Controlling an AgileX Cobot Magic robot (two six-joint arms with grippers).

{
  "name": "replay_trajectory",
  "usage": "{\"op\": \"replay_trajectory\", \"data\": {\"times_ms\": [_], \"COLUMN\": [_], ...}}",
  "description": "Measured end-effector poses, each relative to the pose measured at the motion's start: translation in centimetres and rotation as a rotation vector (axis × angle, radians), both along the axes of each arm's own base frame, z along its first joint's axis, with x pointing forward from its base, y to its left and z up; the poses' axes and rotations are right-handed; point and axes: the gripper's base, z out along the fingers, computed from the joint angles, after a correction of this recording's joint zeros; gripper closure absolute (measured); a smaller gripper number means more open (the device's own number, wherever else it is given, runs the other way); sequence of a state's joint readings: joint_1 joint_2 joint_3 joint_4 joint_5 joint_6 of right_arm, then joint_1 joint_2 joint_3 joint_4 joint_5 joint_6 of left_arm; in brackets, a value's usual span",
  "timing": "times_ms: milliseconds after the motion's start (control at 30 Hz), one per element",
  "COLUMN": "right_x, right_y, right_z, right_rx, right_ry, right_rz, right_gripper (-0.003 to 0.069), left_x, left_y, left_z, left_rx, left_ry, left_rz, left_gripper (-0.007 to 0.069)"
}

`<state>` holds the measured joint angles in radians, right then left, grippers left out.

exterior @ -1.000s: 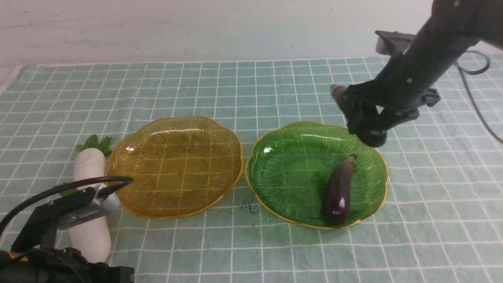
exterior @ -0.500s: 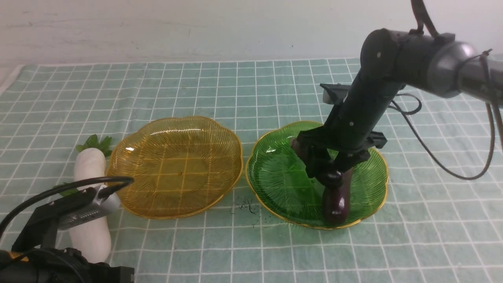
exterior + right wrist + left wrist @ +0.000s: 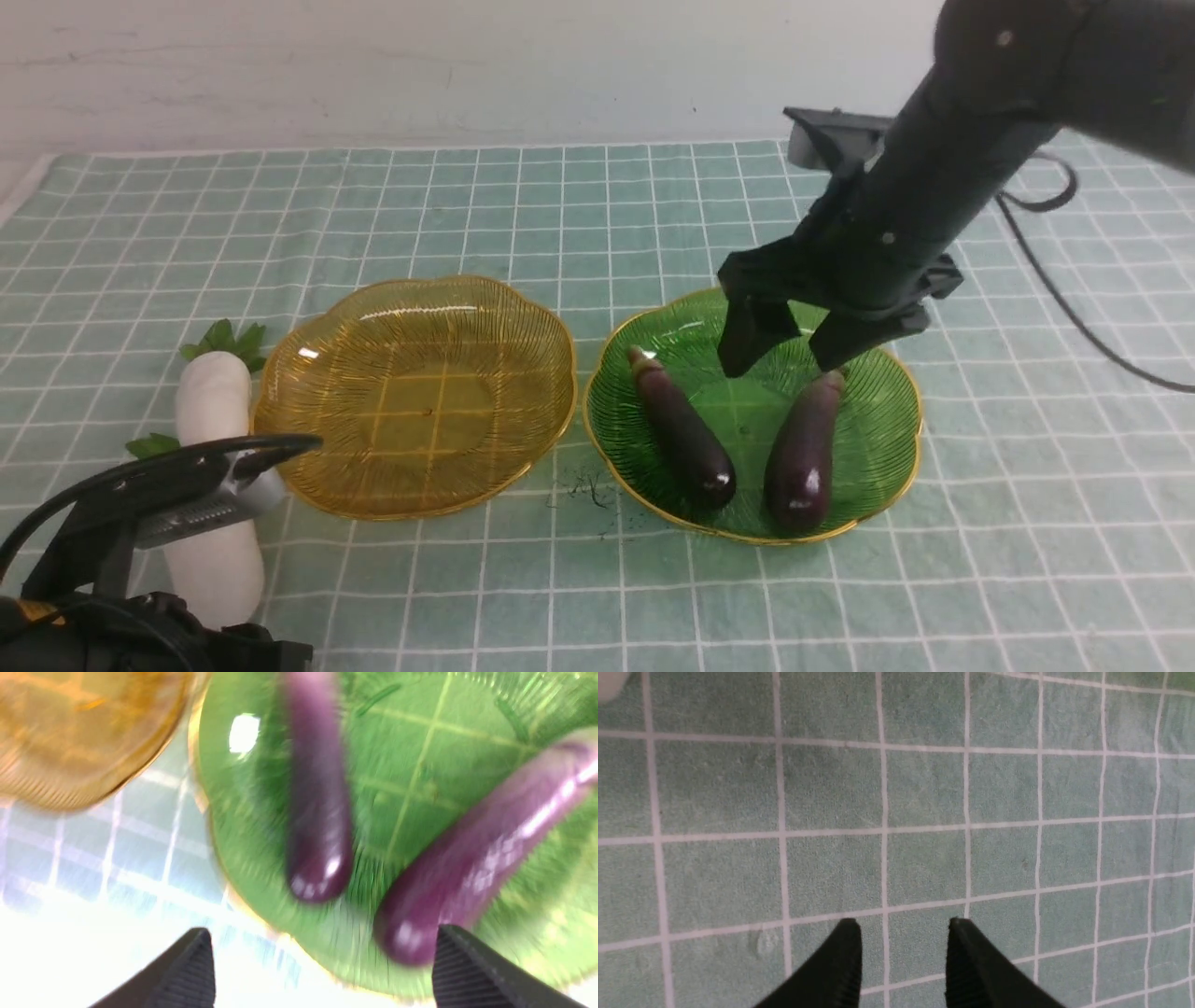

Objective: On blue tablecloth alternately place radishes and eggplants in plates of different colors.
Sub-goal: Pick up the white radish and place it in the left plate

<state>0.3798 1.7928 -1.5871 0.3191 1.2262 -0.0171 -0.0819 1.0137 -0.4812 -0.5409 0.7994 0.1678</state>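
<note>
Two dark purple eggplants lie side by side in the green plate [image 3: 873, 411], one on its left half [image 3: 681, 427] and one on its right half [image 3: 803, 448]. My right gripper [image 3: 780, 362] hangs open just above them and holds nothing. The right wrist view shows both eggplants, one [image 3: 317, 812] and the other [image 3: 486, 858], beyond the spread right gripper [image 3: 322, 933]. The amber plate [image 3: 420, 392] holds nothing. A white radish [image 3: 210, 411] lies on the blue tablecloth [image 3: 560, 215], left of the amber plate. My left gripper [image 3: 903, 924] is open over bare cloth.
My left arm [image 3: 140, 504] sits low at the front left and covers part of the radish. Small dark marks [image 3: 583, 490] lie on the cloth between the two plates. A pale wall [image 3: 467, 65] closes off the far edge of the cloth.
My right gripper came down into the green plate with an eggplant, let it go beside the first one, and rose again with its jaws spread. The left arm barely moved.
</note>
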Motion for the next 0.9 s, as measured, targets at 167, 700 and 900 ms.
{"op": "replay_trajectory", "data": {"times_ms": [167,700,900], "right_x": [-6.3,-17.5,-17.5], "right_y": [-2.9,-8.6,-8.6], "right_z": [3.7,0.9,0.1], "right_rx": [-0.032,-0.184,-0.184], "right_ry": [-0.099,-0.115,-0.117], "right_rz": [0.06,0.111,0.107], "right_gripper": [0.0106,0.0112,0.0112], "left_x": [0.9,6.9,10.1], "left_y": [0.3,4.9,5.6], "left_z": [0.6,-0.4,-1.2], "left_rx": [0.012,0.19,0.23], "left_ry": [-0.053,-0.034,0.02], "left_rz": [0.075,0.319,0.298], "left_gripper": [0.0302,0.0293,0.0293]}}
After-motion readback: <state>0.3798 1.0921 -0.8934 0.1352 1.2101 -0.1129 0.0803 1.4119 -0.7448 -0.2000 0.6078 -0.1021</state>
